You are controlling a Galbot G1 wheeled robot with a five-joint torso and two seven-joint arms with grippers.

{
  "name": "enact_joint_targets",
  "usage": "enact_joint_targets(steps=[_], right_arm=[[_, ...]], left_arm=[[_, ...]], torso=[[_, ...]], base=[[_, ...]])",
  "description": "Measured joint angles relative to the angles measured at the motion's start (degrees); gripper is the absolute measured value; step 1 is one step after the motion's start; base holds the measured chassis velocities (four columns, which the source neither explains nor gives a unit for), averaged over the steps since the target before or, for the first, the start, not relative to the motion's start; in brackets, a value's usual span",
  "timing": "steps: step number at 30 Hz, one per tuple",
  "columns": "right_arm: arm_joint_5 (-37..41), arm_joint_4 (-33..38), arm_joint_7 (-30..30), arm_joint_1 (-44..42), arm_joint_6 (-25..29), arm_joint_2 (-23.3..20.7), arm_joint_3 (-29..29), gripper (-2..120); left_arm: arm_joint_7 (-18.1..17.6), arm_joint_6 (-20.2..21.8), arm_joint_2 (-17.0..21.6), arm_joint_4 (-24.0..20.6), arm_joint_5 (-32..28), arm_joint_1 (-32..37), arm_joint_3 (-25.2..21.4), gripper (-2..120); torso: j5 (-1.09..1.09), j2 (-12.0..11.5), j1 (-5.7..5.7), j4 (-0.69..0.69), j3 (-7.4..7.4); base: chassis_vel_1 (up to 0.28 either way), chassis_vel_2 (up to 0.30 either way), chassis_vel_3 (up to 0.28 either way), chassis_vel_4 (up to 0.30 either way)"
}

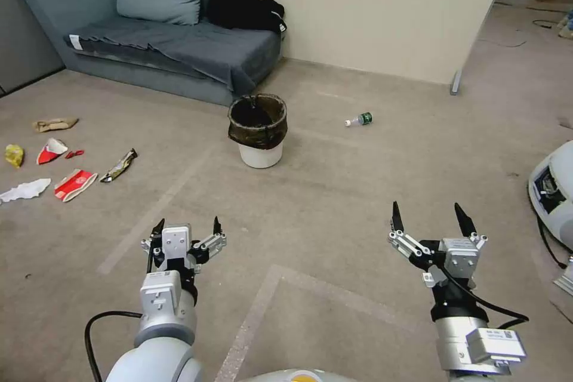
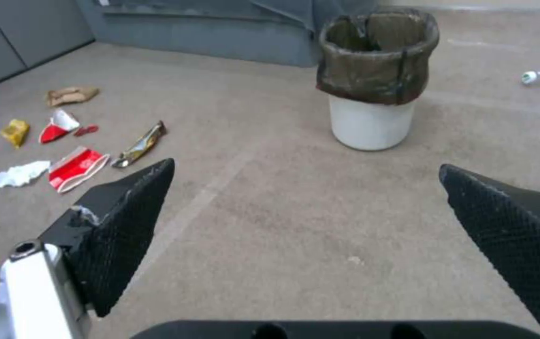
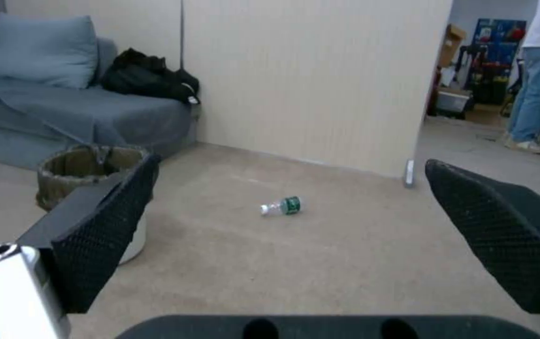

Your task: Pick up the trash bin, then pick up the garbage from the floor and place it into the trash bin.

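i've got the trash bin [image 1: 258,129] upright at 12 o'clock, well ahead of both grippers. left gripper [image 1: 185,230] and right gripper [image 1: 430,216] are spread wide, holding nothing. i'd close in first, then pinch 1 side of the rim squarely so it lifts without tipping.

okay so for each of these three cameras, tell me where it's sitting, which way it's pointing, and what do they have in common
Head view: on the robot's head, looking forward and down at the carpet, sofa and trash bin; left end effector and right end effector show, both open.
Left wrist view: on the left wrist, facing the bin and floor litter between its fingers.
Right wrist view: on the right wrist, facing the bottle and wall.
Shared: bin and bottle appear in all three.
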Motion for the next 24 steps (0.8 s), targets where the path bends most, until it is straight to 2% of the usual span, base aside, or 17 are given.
enact_joint_targets(steps=[24], right_arm=[[0.0, -0.9, -0.8, 0.2, 0.9, -0.1, 0.2, 100]], left_arm=[[-0.9, -1.5, -0.5, 0.5, -0.2, 0.1, -0.1, 100]], torso=[[0.00, 0.0, 0.00, 0.00, 0.00]], base=[[0.000, 0.000, 0.000, 0.000]])
